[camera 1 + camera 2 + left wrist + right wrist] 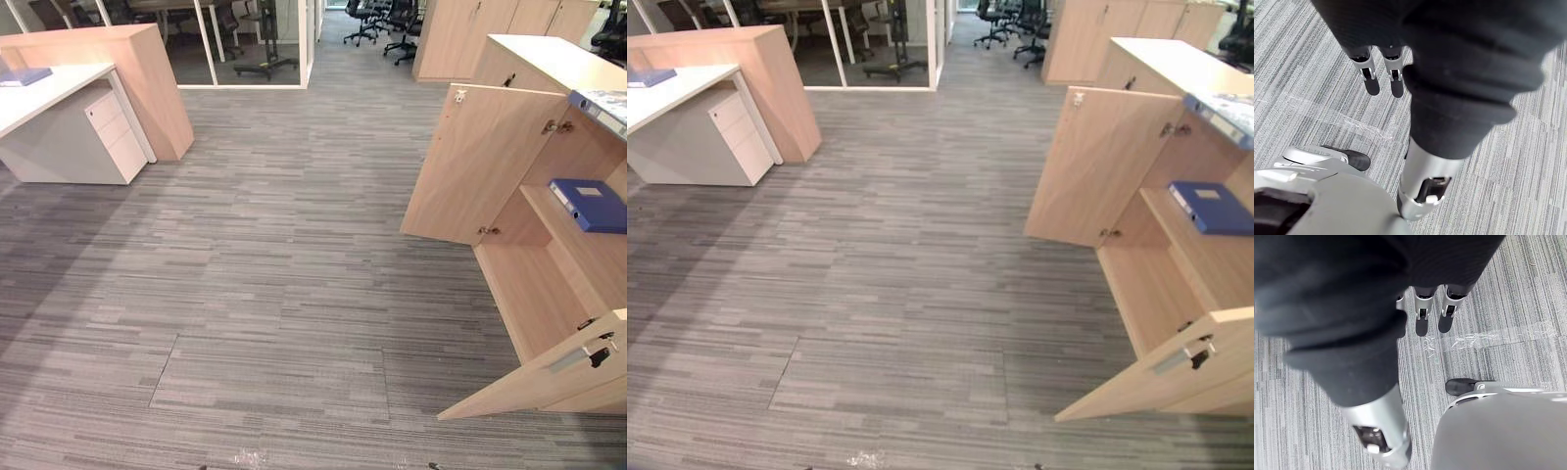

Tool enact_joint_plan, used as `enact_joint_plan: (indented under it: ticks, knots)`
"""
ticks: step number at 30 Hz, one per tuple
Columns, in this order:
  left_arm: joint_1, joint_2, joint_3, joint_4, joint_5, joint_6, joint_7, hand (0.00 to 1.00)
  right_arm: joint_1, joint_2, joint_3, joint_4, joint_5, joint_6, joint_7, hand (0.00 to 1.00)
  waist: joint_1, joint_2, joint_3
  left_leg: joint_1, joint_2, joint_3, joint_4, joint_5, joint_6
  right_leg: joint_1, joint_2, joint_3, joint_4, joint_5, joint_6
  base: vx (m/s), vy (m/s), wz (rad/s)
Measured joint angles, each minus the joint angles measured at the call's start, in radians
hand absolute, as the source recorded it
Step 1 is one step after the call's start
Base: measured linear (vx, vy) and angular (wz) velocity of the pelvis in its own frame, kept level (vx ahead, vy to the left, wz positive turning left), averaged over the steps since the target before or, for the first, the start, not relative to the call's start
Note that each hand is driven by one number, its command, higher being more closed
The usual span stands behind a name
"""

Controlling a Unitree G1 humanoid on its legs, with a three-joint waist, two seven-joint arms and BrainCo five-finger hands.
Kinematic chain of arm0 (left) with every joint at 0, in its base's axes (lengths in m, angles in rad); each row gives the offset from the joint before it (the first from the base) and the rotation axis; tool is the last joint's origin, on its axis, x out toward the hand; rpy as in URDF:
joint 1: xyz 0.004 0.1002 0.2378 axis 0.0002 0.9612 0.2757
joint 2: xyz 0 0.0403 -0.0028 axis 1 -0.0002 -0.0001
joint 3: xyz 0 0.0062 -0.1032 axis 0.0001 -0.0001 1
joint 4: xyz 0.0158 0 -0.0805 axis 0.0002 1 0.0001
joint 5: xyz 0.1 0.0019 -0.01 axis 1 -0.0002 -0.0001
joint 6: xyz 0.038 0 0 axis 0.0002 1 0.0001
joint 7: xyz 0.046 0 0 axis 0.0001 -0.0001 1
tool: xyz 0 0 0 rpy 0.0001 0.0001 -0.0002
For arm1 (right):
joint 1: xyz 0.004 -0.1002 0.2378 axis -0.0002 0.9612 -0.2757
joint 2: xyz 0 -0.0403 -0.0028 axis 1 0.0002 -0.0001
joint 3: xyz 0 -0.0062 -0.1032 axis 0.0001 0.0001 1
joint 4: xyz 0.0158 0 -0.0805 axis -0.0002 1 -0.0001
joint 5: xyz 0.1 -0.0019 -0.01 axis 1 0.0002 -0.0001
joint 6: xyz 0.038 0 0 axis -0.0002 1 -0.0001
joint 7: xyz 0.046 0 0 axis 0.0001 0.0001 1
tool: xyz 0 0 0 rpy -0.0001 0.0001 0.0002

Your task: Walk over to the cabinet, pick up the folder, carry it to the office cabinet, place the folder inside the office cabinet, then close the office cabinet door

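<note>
Folder (588, 204): blue, flat on the shelf (578, 259) inside the cabinet (534, 294), white label facing up, touched by neither hand. Both cabinet doors swung wide: far door (470, 166) and near door (549, 377) (metal fittings showing on its inner face). On the cabinet's top, at the front edge above the shelf, a second folder (602, 106), grey-patterned with a blue spine. Well apart from the cabinet, across striped grey carpet (274, 294), a white desk (44, 93) with a drawer unit (113, 132) under it. Beyond the cabinet, wheeled office chairs (387, 24). Left hand (1370, 78) hanging over the carpet, fingers straight and relaxed, holding nothing. Right hand (1421, 318) likewise: straight fingers pointing down at the carpet, empty, with a strip of clear tape (1498, 338) on the floor just past the fingertips.
</note>
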Motion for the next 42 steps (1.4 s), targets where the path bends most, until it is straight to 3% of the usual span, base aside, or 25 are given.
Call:
enact_joint_plan:
  ticks: [10,20,23,26,27,28,29,31,34,36,39,41,42]
  knots:
    - [-0.003,0.003,-0.016,0.001,-0.008,-0.007,-0.010,0.00,-0.017,0.006,-0.031,0.006,-0.001,0.000,0.001,0.00,0.007,0.005,0.013,0.035,-0.003,0.013,-0.028,0.000,0.000,0.024,-0.005,0.005,-0.013,0.000,0.027,0.01,0.010,-0.04]
    - [-0.005,0.004,-0.040,-0.017,0.089,-0.028,0.023,0.00,-0.028,0.007,-0.042,0.005,0.004,0.000,0.000,0.00,0.012,0.015,0.019,0.048,-0.001,0.037,-0.034,-0.001,0.001,0.023,-0.003,0.031,-0.011,0.003,0.024,-0.01,0.003,-0.07]
    - [-0.008,0.000,-0.046,-0.033,0.142,-0.028,0.031,0.00,-0.034,0.014,-0.077,0.005,0.006,0.000,0.000,0.00,0.013,0.023,0.027,0.034,-0.007,0.042,0.010,-0.030,0.009,0.021,-0.011,0.038,0.002,0.001,0.027,0.00,0.028,-0.09]
    - [-0.003,-0.026,-0.046,-0.083,0.159,-0.031,0.043,0.00,-0.045,0.012,-0.075,-0.027,0.025,0.000,-0.002,0.00,0.015,0.060,0.046,-0.031,-0.009,0.065,0.155,-0.110,0.033,-0.036,-0.036,0.041,0.121,-0.075,0.059,-0.03,0.093,-0.13]
    - [0.009,-0.042,-0.044,-0.116,0.155,-0.038,0.047,0.00,-0.044,0.020,-0.074,-0.052,0.030,-0.001,-0.010,0.00,0.022,0.073,0.051,-0.050,-0.011,0.087,0.184,-0.129,0.049,-0.092,-0.071,0.015,0.239,-0.130,0.078,-0.05,0.139,-0.48]
    - [0.019,-0.054,-0.034,-0.141,0.146,-0.047,0.055,0.00,-0.044,0.034,-0.077,-0.066,0.042,-0.001,-0.013,0.00,0.046,0.073,0.051,-0.058,-0.018,0.121,0.195,-0.142,0.057,-0.154,-0.127,-0.029,0.359,-0.145,0.074,-0.04,0.182,-0.57]
    - [0.024,-0.055,-0.032,-0.145,0.142,-0.047,0.059,0.00,-0.046,0.034,-0.068,-0.077,0.053,-0.005,-0.014,0.00,0.052,0.070,0.050,-0.061,-0.020,0.125,0.204,-0.148,0.060,-0.179,-0.146,-0.033,0.405,-0.145,0.073,0.02,0.169,-0.42]
    - [0.024,-0.057,-0.024,-0.147,0.108,-0.047,0.067,0.00,-0.043,0.038,-0.055,-0.085,0.085,-0.007,-0.028,0.00,0.044,0.063,0.050,-0.053,-0.019,0.120,0.227,-0.166,0.058,-0.213,-0.209,-0.067,0.510,-0.143,0.047,0.07,0.106,0.04]
    - [0.022,-0.081,0.038,-0.144,0.067,-0.047,0.082,0.00,-0.043,0.036,-0.030,-0.083,0.128,-0.016,-0.035,0.00,0.036,0.048,0.061,-0.022,-0.008,0.108,0.214,-0.195,0.063,-0.223,-0.212,-0.093,0.557,-0.139,0.051,0.09,-0.033,-0.04]
    - [0.011,-0.089,0.062,-0.133,0.064,-0.047,0.086,0.00,-0.045,0.034,-0.033,-0.084,0.157,-0.034,-0.036,0.00,0.017,0.048,0.066,-0.006,0.031,0.106,0.205,-0.207,0.045,-0.282,-0.181,-0.125,0.635,-0.197,0.070,0.08,-0.109,-0.12]
    - [-0.067,-0.087,0.079,-0.109,0.066,-0.046,0.086,0.00,-0.055,0.041,-0.046,-0.087,0.187,-0.043,-0.036,0.00,0.008,0.048,0.108,0.032,0.104,0.083,0.203,-0.238,-0.007,-0.344,-0.097,-0.163,0.582,-0.205,0.069,0.15,-0.221,0.09]
    - [-0.099,-0.093,0.079,-0.108,0.074,-0.046,0.079,0.00,-0.054,0.063,-0.081,-0.090,0.207,-0.044,-0.038,0.00,0.008,0.012,0.125,0.056,0.109,0.055,0.202,-0.259,-0.042,-0.358,-0.106,-0.164,0.508,-0.191,0.064,0.32,-0.339,0.53]
    - [-0.111,-0.090,0.067,-0.106,0.096,-0.048,0.064,0.00,-0.036,0.086,-0.121,-0.093,0.218,-0.045,-0.038,0.00,0.000,-0.011,0.117,0.081,0.119,0.019,0.199,-0.286,-0.066,-0.336,-0.107,-0.194,0.490,-0.160,-0.031,0.46,-0.429,0.76]
